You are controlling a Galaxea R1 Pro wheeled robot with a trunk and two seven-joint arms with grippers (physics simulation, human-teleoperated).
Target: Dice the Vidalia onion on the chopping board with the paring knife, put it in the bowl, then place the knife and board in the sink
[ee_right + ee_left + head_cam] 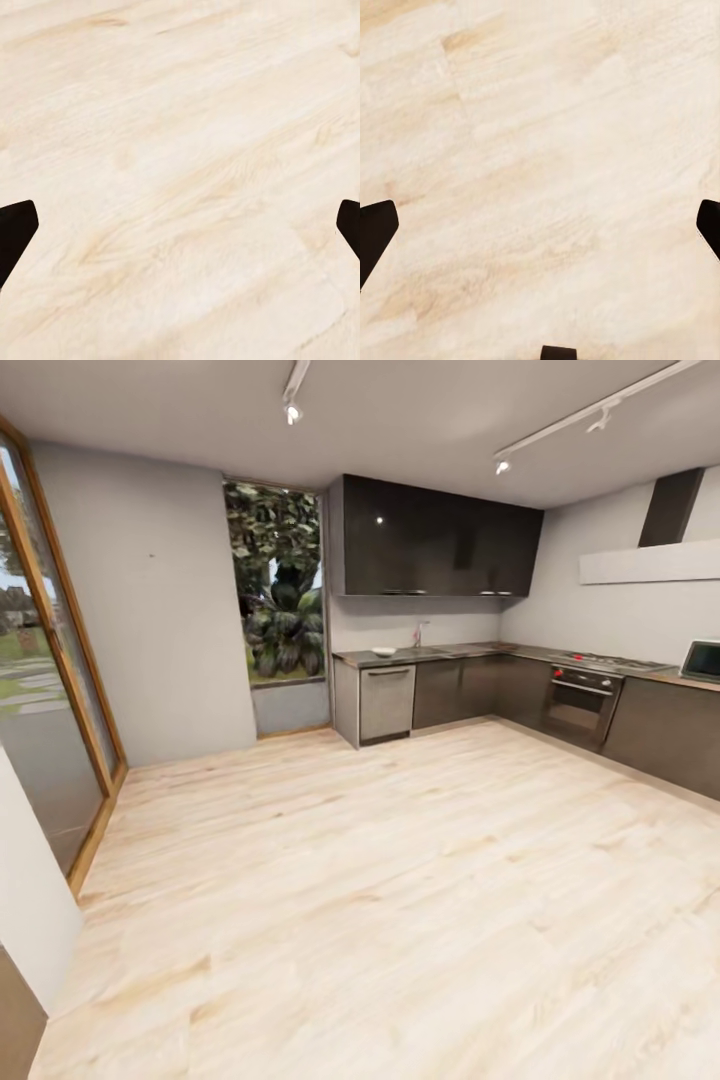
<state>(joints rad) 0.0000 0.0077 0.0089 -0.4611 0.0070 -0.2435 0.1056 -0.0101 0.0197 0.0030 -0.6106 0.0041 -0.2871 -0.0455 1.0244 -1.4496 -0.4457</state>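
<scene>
Far across the room runs the grey countertop [470, 652] over dark cabinets. A white bowl [384, 652] sits near its left end. Just right of the bowl stands the chrome faucet [419, 633] of the sink [432, 651]. The Vidalia onion, chopping board and paring knife are too far off to make out. In the left wrist view my left gripper [544, 225] is open, its dark fingertips [375, 232] wide apart over bare wooden floor. My right gripper [184, 225] is open too, fingertips [15, 229] spread above the floor with nothing between them.
Light wooden floor [380, 880] stretches from me to the L-shaped kitchen. A steel dishwasher [387, 702] sits under the counter's left end, an oven [580, 703] and cooktop to the right, a microwave [702, 660] at far right. Glass doors [50, 690] line the left wall.
</scene>
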